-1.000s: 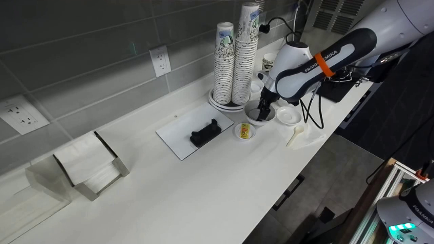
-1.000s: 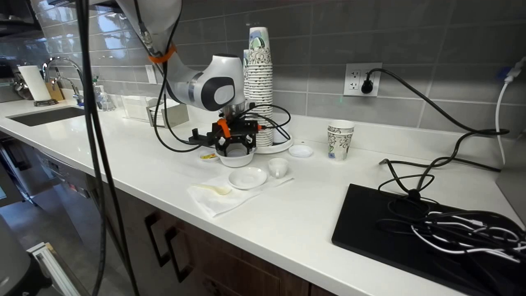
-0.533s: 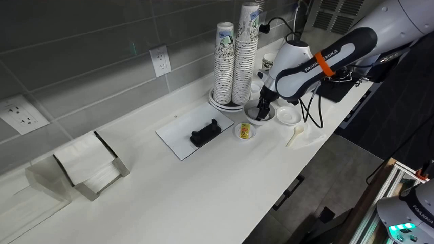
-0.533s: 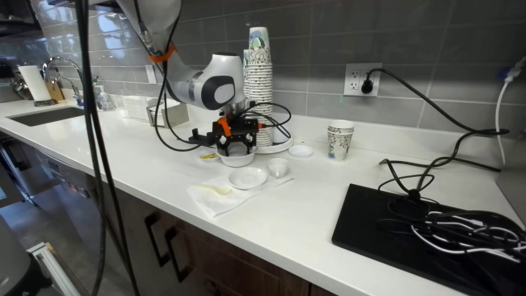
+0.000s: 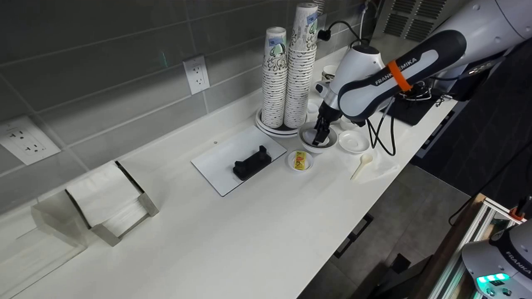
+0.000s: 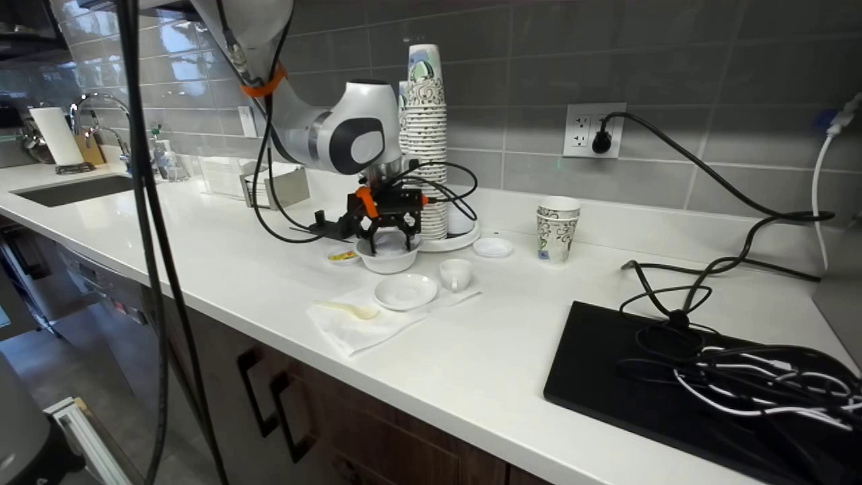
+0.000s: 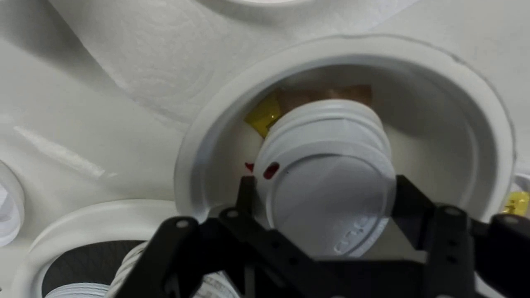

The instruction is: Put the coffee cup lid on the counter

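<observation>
The coffee cup lid point(image 7: 327, 203) is white and round, with a small slot in its top. It is tilted between the two fingertips, which touch opposite sides of its rim. My gripper point(image 6: 390, 249) is shut on it, inside or just above a white bowl point(image 6: 384, 265). The lid also shows in an exterior view point(image 5: 308, 135) beside the dark fingers. In the wrist view a second white rim shows behind the held lid, with yellow and brown packets in the bowl. The white counter point(image 5: 232, 241) runs under everything.
Two tall paper cup stacks point(image 5: 273, 95) stand on a plate close by the bowl. A small dish with a yellow packet point(image 5: 300, 161), a saucer point(image 6: 405, 292), a small cup point(image 6: 456, 275), a flat white round dish point(image 6: 493, 248) and a spoon point(image 6: 350, 310) on a napkin lie around.
My gripper has risen a little over the bowl and tilted slightly. The lid has come up slightly with it, and more of the bowl's inside shows.
</observation>
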`<state>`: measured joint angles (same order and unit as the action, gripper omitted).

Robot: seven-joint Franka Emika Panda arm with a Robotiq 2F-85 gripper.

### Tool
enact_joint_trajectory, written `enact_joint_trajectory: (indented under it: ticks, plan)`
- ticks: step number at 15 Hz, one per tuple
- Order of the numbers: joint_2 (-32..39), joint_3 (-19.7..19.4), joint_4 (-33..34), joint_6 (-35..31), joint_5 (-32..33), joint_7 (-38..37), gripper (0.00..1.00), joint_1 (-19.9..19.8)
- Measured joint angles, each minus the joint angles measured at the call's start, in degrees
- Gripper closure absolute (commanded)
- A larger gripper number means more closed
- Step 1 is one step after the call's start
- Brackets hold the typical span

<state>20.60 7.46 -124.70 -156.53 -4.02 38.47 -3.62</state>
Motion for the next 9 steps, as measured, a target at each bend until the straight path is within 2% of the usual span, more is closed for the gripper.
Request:
enact_joint_trajectory:
  ticks: [9]
  plan:
    - [-3.7, 0.0, -0.2, 4.8, 0.0, -3.5, 0.20, 0.1]
